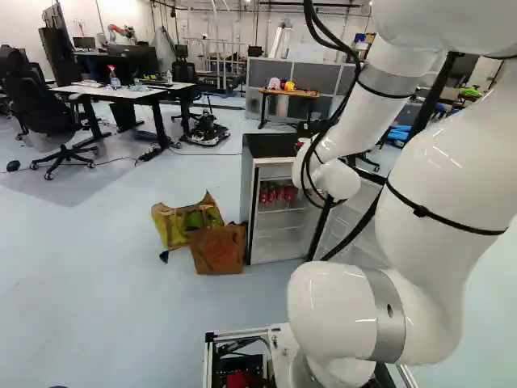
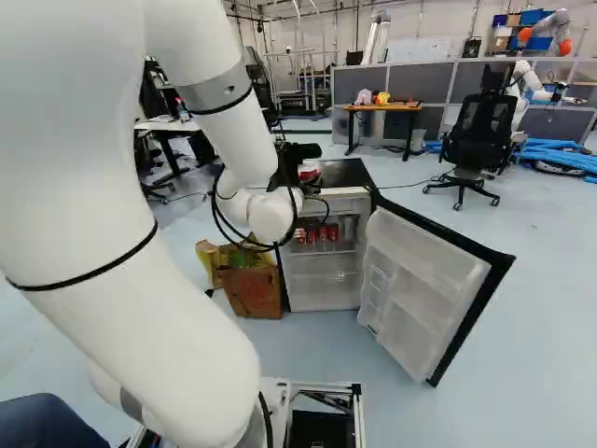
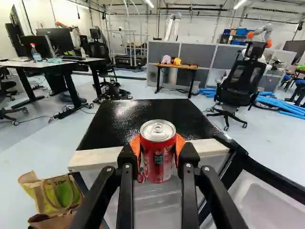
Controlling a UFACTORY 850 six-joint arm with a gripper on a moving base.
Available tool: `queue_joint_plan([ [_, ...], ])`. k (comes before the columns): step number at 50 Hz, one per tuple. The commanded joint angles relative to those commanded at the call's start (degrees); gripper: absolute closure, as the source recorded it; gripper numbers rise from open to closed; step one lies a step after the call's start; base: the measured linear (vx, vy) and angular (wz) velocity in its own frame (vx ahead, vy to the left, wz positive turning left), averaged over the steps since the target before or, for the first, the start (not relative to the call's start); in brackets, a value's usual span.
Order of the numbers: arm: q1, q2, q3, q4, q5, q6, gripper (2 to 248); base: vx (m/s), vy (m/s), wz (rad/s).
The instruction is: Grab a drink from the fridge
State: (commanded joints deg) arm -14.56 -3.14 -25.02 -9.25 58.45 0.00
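Note:
In the right base view, my gripper (image 2: 297, 154) is at the fridge's top, partly hidden by the arm, with a red can (image 2: 309, 172) at its end. The wrist view shows the gripper (image 3: 158, 149) shut on that red can (image 3: 158, 164), an orange pad on each side. The can is upright, level with the front edge of the black fridge top (image 3: 152, 114); whether it touches cannot be told. Below, the fridge (image 1: 275, 238) stands open, its door (image 2: 424, 289) swung out to the right. More red cans (image 2: 323, 232) stand on its upper shelf.
Two bags, one yellow-green (image 1: 170, 225) and one brown (image 1: 216, 249), stand on the floor left of the fridge. The open door juts out on its right. Farther back are desks (image 1: 121, 93), a small wooden table (image 2: 382, 107), an office chair (image 2: 478, 135) and another robot (image 2: 527, 84).

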Motion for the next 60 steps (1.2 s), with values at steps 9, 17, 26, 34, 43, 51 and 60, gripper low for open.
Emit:
queue_joint_plan([
  [9,0.47,-1.89,-1.99,0.0,0.0,0.0,157,0.0,0.0,0.0],
  [17,0.95,-3.71,-3.95,0.0,0.0,0.0,157,0.0,0.0,0.0],
  [26,1.49,-5.77,-6.21,0.0,0.0,0.0,157,0.0,0.0,0.0],
  [34,1.96,-7.59,-8.24,0.0,0.0,0.0,157,0.0,0.0,0.0],
  [43,2.47,-9.61,-10.54,0.0,0.0,0.0,157,0.0,0.0,0.0],
  [51,2.91,-11.39,-12.6,0.0,0.0,0.0,157,0.0,0.0,0.0],
  [60,3.39,-13.38,-14.94,0.0,-0.2,0.0,157,0.0,0.0,0.0],
])
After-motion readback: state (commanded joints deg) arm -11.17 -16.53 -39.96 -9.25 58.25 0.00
